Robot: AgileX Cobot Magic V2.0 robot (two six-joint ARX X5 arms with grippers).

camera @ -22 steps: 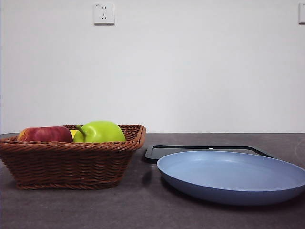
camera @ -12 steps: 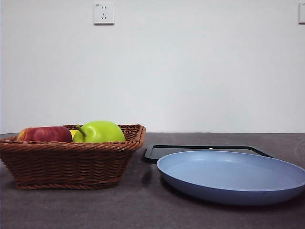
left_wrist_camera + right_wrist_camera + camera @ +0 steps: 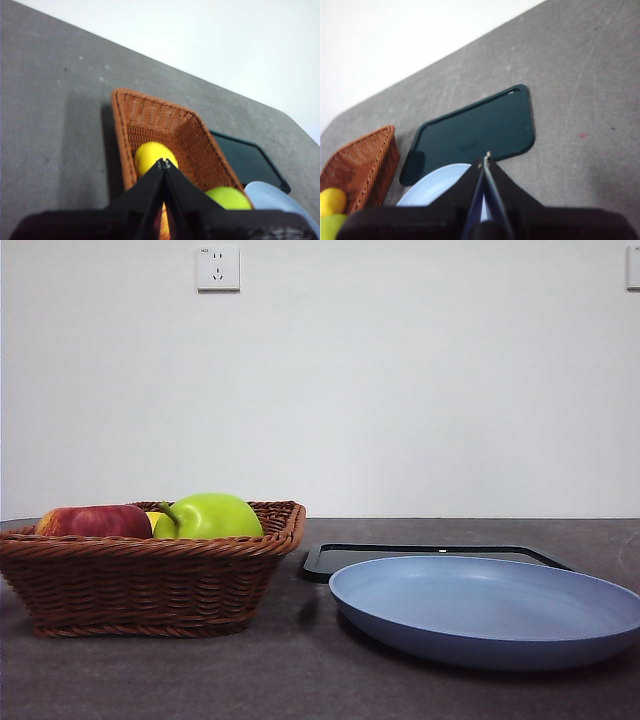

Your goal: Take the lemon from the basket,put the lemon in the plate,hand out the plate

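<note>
The brown wicker basket (image 3: 150,575) stands at the left of the table. In it lie a red apple (image 3: 95,521), a green apple (image 3: 212,516) and, between them, a sliver of the yellow lemon (image 3: 155,519). The light blue plate (image 3: 485,610) sits to the right of the basket. My left gripper (image 3: 163,161) hangs short of the basket (image 3: 150,117), shut and holding nothing, its tip pointing toward the lemon (image 3: 149,155). My right gripper (image 3: 486,160) hovers shut and empty short of the plate (image 3: 437,187). Neither gripper shows in the front view.
A flat black tray (image 3: 430,555) lies behind the plate, also seen as the tray (image 3: 475,130) in the right wrist view. The green apple (image 3: 227,197) lies in the basket beside the lemon. Bare grey tabletop surrounds the objects.
</note>
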